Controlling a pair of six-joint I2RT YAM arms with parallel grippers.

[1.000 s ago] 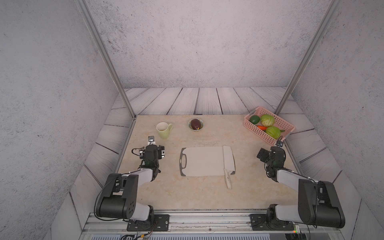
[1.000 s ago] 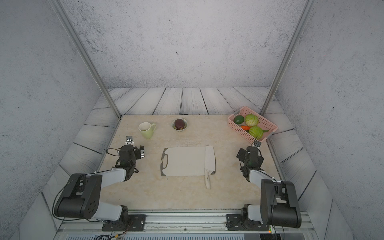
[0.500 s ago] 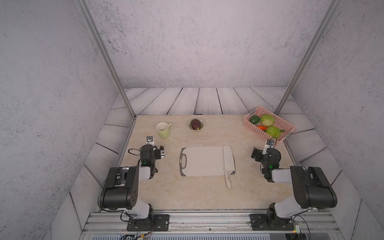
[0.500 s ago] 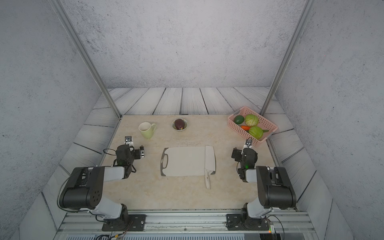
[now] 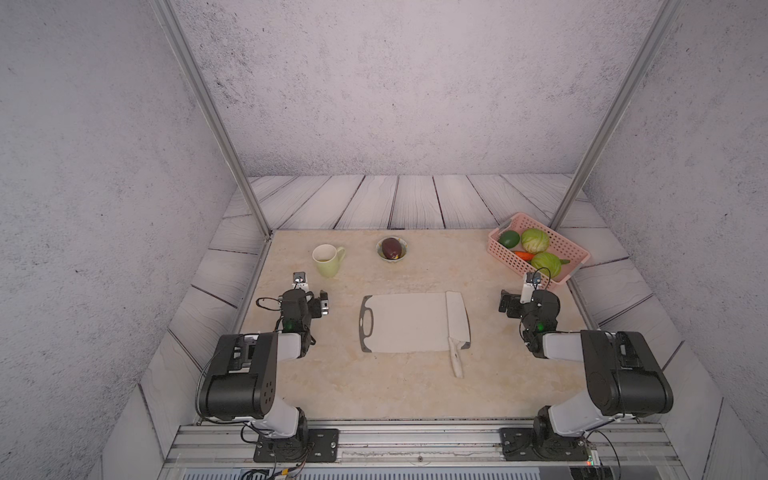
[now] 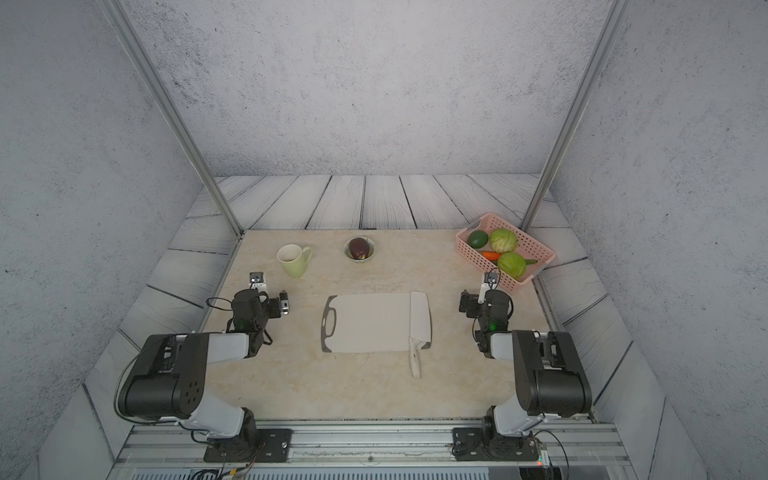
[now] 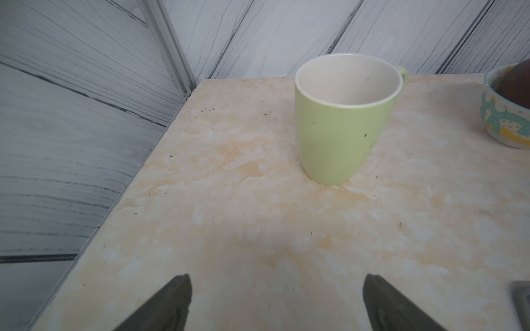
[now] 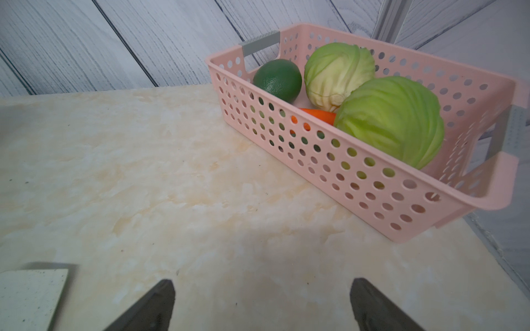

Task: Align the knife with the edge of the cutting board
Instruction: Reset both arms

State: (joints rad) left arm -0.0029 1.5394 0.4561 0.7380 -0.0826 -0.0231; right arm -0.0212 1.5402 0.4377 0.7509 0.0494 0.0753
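The pale cutting board (image 5: 405, 322) (image 6: 368, 322) lies flat mid-table, its oval slot at the left end. The off-white knife (image 5: 457, 318) (image 6: 419, 318) rests with its blade along the board's right short edge. Its handle (image 5: 456, 360) pokes off the near edge onto the table. My left gripper (image 5: 311, 300) (image 6: 272, 301) (image 7: 276, 279) hovers left of the board, open and empty. My right gripper (image 5: 517, 305) (image 6: 478, 303) (image 8: 262, 283) sits right of the board, open and empty. Neither touches the knife.
A green mug (image 5: 326, 259) (image 7: 341, 129) and a small bowl (image 5: 391, 248) (image 7: 504, 126) holding something dark stand at the back. A pink basket (image 5: 505, 259) (image 8: 329, 160) of vegetables sits at the back right, just beyond the right gripper. Walls close both sides.
The right gripper has shifted slightly inward. The knife and board have not moved. Both grippers stay open.
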